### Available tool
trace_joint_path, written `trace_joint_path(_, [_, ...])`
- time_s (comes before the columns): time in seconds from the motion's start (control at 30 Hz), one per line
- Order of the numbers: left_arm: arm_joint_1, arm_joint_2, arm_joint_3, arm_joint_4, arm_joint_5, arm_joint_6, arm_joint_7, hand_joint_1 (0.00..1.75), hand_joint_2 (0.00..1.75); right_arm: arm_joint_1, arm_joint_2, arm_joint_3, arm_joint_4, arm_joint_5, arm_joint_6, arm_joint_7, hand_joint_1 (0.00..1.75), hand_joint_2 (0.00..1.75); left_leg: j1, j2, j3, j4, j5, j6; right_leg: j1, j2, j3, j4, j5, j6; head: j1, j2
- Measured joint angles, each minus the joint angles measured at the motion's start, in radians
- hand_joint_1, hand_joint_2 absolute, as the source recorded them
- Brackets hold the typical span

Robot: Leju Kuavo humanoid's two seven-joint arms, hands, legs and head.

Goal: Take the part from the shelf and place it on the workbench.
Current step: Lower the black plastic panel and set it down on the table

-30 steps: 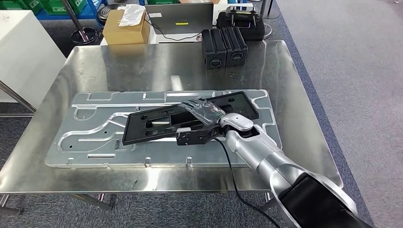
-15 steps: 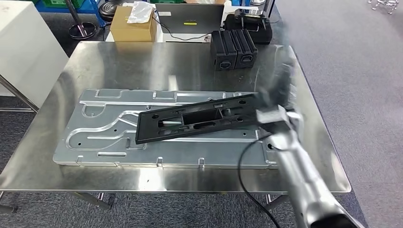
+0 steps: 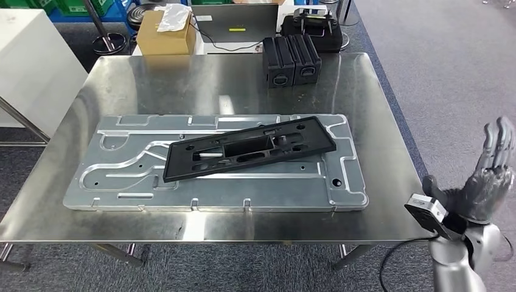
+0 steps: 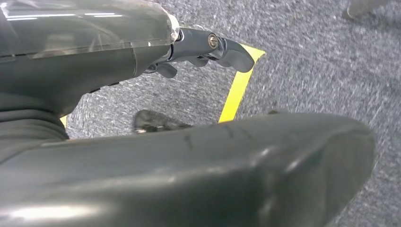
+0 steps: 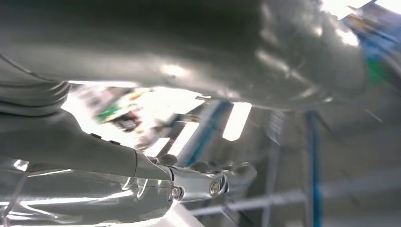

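**Part released on the bench, right hand withdrawn**

Seen from the head camera: black part (image 3: 249,148), long, flat and slotted, lying at a slant on a grey machined plate (image 3: 182,182), itself flat on the steel workbench (image 3: 377,121). Nothing touching the part now. A second ago, right hand lying open over its middle; half a second ago, arm already pulling off in a blur. Right hand (image 3: 487,182) now off the bench's right edge, raised over the carpet, fingers spread and empty. Part shifted little between frames, still at much the same slant on the plate.

Left hand (image 4: 208,47) hanging over grey carpet (image 4: 331,71) and a strip of yellow tape (image 4: 239,87); fingers mostly hidden behind the wrist cover, so open or closed cannot be told.

At the bench's far edge: two black cases (image 3: 291,61). Beyond, a cardboard box (image 3: 165,33) and a laptop (image 3: 234,21).

Judged from this: placement apparently done, with only the arm's retreat left to finish.
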Motion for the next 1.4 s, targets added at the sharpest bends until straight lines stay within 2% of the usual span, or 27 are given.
trace_joint_path(0.03, [0.000, 0.000, 0.002, 0.000, 0.001, -0.001, -0.002, 0.00, 0.00, 0.020, -0.006, -0.028, 0.029, 0.029, -0.007, 0.018, 0.00, 0.00, 0.000, 0.000, 0.007, 0.013, -0.006, 0.001, 0.000, -0.001, -0.008, 0.002, 0.005, 0.001, 0.000, 0.000])
trace_joint_path(0.07, [0.000, 0.000, 0.004, 0.000, 0.001, -0.002, -0.004, 0.00, 0.00, 0.037, -0.011, -0.056, 0.064, 0.060, -0.016, 0.036, 0.00, 0.00, 0.000, 0.000, 0.036, -0.017, 0.007, 0.003, 0.001, -0.001, -0.015, 0.005, 0.009, 0.003, 0.000, 0.000])
trace_joint_path(0.13, [-0.001, 0.000, 0.007, 0.000, 0.000, -0.003, -0.008, 0.00, 0.00, 0.063, -0.022, -0.114, 0.147, 0.117, -0.041, 0.059, 0.00, 0.00, -0.001, 0.000, 0.134, -0.165, 0.053, 0.011, 0.001, -0.001, -0.027, 0.011, 0.019, 0.010, -0.001, 0.000])
trace_joint_path(0.2, [-0.003, 0.000, 0.008, 0.000, -0.004, -0.004, -0.011, 0.00, 0.00, 0.081, -0.029, -0.179, 0.242, 0.141, -0.066, 0.039, 0.00, 0.00, -0.007, -0.002, 0.194, -0.270, 0.082, 0.019, 0.002, -0.001, -0.032, 0.013, 0.029, 0.022, 0.001, 0.000])
trace_joint_path(0.3, [0.000, -0.002, 0.010, 0.000, -0.011, -0.004, -0.010, 0.00, 0.00, 0.096, -0.028, -0.297, 0.367, 0.195, -0.081, -0.028, 0.00, 0.00, -0.013, -0.001, 0.193, -0.283, 0.102, 0.033, -0.002, 0.000, -0.032, 0.008, 0.045, 0.043, 0.000, 0.000])
trace_joint_path(0.33, [0.001, -0.004, 0.011, 0.000, -0.013, -0.004, -0.010, 0.00, 0.00, 0.103, -0.024, -0.346, 0.405, 0.229, -0.081, -0.042, 0.00, 0.00, -0.013, 0.001, 0.188, -0.287, 0.113, 0.041, -0.005, 0.002, -0.035, 0.013, 0.035, 0.049, 0.000, 0.000])
trace_joint_path(0.4, [0.003, -0.007, 0.014, 0.000, -0.016, -0.004, -0.011, 0.00, 0.00, 0.114, -0.015, -0.449, 0.471, 0.297, -0.082, -0.055, 0.00, 0.00, -0.010, 0.005, 0.170, -0.294, 0.137, 0.055, -0.009, 0.006, -0.055, 0.069, -0.035, 0.061, 0.002, 0.000])
trace_joint_path(0.47, [0.006, -0.010, 0.016, 0.000, -0.017, -0.007, -0.013, 0.00, 0.00, 0.118, -0.005, -0.546, 0.530, 0.366, -0.082, -0.061, 0.00, 0.00, -0.012, 0.007, 0.146, -0.293, 0.155, 0.061, -0.010, 0.008, -0.087, 0.184, -0.133, 0.070, 0.004, 0.000])
trace_joint_path(0.5, [0.009, -0.011, 0.017, 0.000, -0.017, -0.009, -0.014, 0.00, 0.00, 0.118, 0.000, -0.593, 0.559, 0.399, -0.083, -0.065, 0.00, 0.00, -0.012, 0.007, 0.132, -0.292, 0.165, 0.061, -0.011, 0.008, -0.095, 0.240, -0.159, 0.073, 0.004, 0.000])
trace_joint_path(0.53, [0.010, -0.012, 0.018, 0.000, -0.017, -0.012, -0.014, 0.00, 0.00, 0.118, 0.006, -0.638, 0.589, 0.428, -0.083, -0.067, 0.00, 0.00, -0.013, 0.008, 0.118, -0.290, 0.174, 0.060, -0.012, 0.008, -0.091, 0.272, -0.163, 0.075, 0.004, 0.000])
trace_joint_path(0.57, [0.012, -0.013, 0.020, 0.000, -0.017, -0.014, -0.015, 0.00, 0.00, 0.118, 0.011, -0.682, 0.620, 0.454, -0.083, -0.067, 0.00, 0.00, -0.013, 0.008, 0.104, -0.287, 0.182, 0.058, -0.013, 0.008, -0.069, 0.273, -0.150, 0.076, 0.004, 0.000])
trace_joint_path(0.6, [0.012, -0.015, 0.021, 0.000, -0.017, -0.015, -0.015, 0.00, 0.00, 0.118, 0.014, -0.720, 0.647, 0.475, -0.083, -0.061, 0.00, 0.00, -0.013, 0.009, 0.092, -0.283, 0.188, 0.055, -0.015, 0.008, -0.026, 0.231, -0.124, 0.075, 0.004, 0.000])
trace_joint_path(0.63, [0.012, -0.017, 0.023, 0.000, -0.016, -0.016, -0.015, 0.00, 0.00, 0.116, 0.016, -0.756, 0.677, 0.499, -0.084, -0.049, 0.00, 0.00, -0.013, 0.009, 0.083, -0.279, 0.193, 0.052, -0.016, 0.008, 0.030, 0.160, -0.107, 0.074, 0.004, 0.000])
trace_joint_path(0.7, [0.012, -0.020, 0.026, 0.000, -0.013, -0.017, -0.018, 0.00, 0.00, 0.110, 0.017, -0.821, 0.743, 0.548, -0.084, -0.003, 0.00, 0.00, -0.015, 0.010, 0.074, -0.271, 0.201, 0.042, -0.011, 0.008, 0.124, 0.026, -0.104, 0.062, 0.004, 0.000])
trace_joint_path(0.77, [0.011, -0.023, 0.032, 0.000, -0.009, -0.016, -0.020, 0.00, 0.00, 0.104, 0.018, -0.875, 0.818, 0.595, -0.084, 0.083, 0.00, 0.00, -0.016, 0.010, 0.073, -0.272, 0.212, 0.030, -0.004, 0.010, 0.150, -0.021, -0.112, 0.046, 0.004, 0.000])
trace_joint_path(0.83, [0.012, -0.025, 0.039, 0.000, -0.007, -0.013, -0.021, 0.00, 0.00, 0.100, 0.022, -0.921, 0.896, 0.641, -0.079, 0.203, 0.00, 0.00, -0.015, 0.009, 0.071, -0.270, 0.213, 0.017, -0.007, 0.008, 0.142, -0.026, -0.098, 0.030, 0.005, 0.000])
trace_joint_path(0.87, [0.013, -0.026, 0.042, 0.000, -0.006, -0.011, -0.021, 0.00, 0.00, 0.098, 0.025, -0.939, 0.933, 0.665, -0.069, 0.268, 0.00, 0.00, -0.014, 0.008, 0.063, -0.254, 0.191, 0.011, -0.009, 0.006, 0.134, -0.028, -0.088, 0.020, 0.004, 0.000])
trace_joint_path(0.93, [0.014, -0.028, 0.047, 0.000, -0.006, -0.006, -0.020, 0.00, 0.00, 0.096, 0.036, -0.967, 1.004, 0.714, -0.022, 0.408, 0.00, 0.00, -0.011, 0.007, 0.034, -0.165, 0.099, 0.002, -0.010, 0.003, 0.111, -0.029, -0.068, 0.006, 0.003, 0.000])
trace_joint_path(1.0, [0.014, -0.030, 0.048, 0.000, -0.010, -0.004, -0.014, 0.00, 0.00, 0.097, 0.054, -0.985, 1.061, 0.740, 0.055, 0.538, 0.00, 0.00, -0.008, 0.007, 0.006, -0.038, 0.017, -0.005, -0.007, 0.004, 0.081, -0.025, -0.048, 0.000, 0.002, 0.000])
trace_joint_path(1.03, [0.013, -0.031, 0.048, 0.000, -0.015, -0.004, -0.009, 0.00, 0.00, 0.096, 0.067, -0.997, 1.087, 0.740, 0.114, 0.605, 0.00, 0.00, -0.008, 0.007, 0.006, 0.002, 0.009, -0.006, -0.006, 0.004, 0.065, -0.021, -0.038, 0.000, 0.002, 0.000])
trace_joint_path(1.07, [0.012, -0.030, 0.048, 0.000, -0.021, -0.006, -0.003, 0.00, 0.00, 0.095, 0.079, -1.011, 1.109, 0.733, 0.186, 0.669, 0.00, 0.00, -0.008, 0.007, 0.022, 0.009, 0.025, -0.007, -0.005, 0.005, 0.048, -0.017, -0.029, 0.001, 0.002, 0.000])
trace_joint_path(1.13, [0.009, -0.030, 0.048, 0.000, -0.035, -0.014, 0.010, 0.00, 0.00, 0.089, 0.107, -1.050, 1.151, 0.710, 0.358, 0.793, 0.00, 0.00, -0.008, 0.007, 0.105, -0.082, 0.082, -0.002, -0.003, 0.005, 0.019, -0.007, -0.013, 0.004, 0.001, 0.000])
trace_joint_path(1.2, [0.004, -0.028, 0.047, 0.000, -0.047, -0.022, 0.020, 0.00, 0.00, 0.084, 0.139, -1.085, 1.187, 0.698, 0.508, 0.871, 0.00, 0.00, -0.012, 0.006, 0.211, -0.237, 0.092, 0.008, 0.000, 0.005, 0.001, 0.000, 0.003, 0.011, 0.002, 0.000])
trace_joint_path(1.23, [0.002, -0.027, 0.046, 0.000, -0.052, -0.026, 0.023, 0.00, 0.00, 0.082, 0.152, -1.095, 1.200, 0.700, 0.564, 0.891, 0.00, 0.00, -0.014, 0.005, 0.242, -0.289, 0.085, 0.013, 0.000, 0.005, -0.003, 0.001, 0.012, 0.015, 0.001, 0.000])
trace_joint_path(1.27, [0.001, -0.026, 0.045, 0.000, -0.057, -0.030, 0.025, 0.00, 0.00, 0.080, 0.168, -1.101, 1.213, 0.704, 0.612, 0.904, 0.00, 0.00, -0.017, 0.005, 0.255, -0.317, 0.079, 0.017, -0.001, 0.006, -0.005, -0.002, 0.021, 0.020, -0.001, 0.000])
trace_joint_path(1.33, [0.000, -0.027, 0.044, 0.001, -0.064, -0.036, 0.028, 0.00, 0.00, 0.076, 0.188, -1.107, 1.230, 0.720, 0.672, 0.901, 0.00, 0.00, -0.016, 0.009, 0.244, -0.328, 0.097, 0.029, -0.003, 0.009, -0.008, -0.009, 0.036, 0.032, -0.005, 0.000])
trace_joint_path(1.4, [-0.003, -0.028, 0.041, 0.002, -0.069, -0.039, 0.027, 0.00, 0.00, 0.073, 0.202, -1.107, 1.245, 0.738, 0.704, 0.866, 0.00, 0.00, -0.012, 0.014, 0.224, -0.336, 0.123, 0.047, -0.004, 0.012, -0.024, 0.024, -0.013, 0.042, -0.004, 0.000])
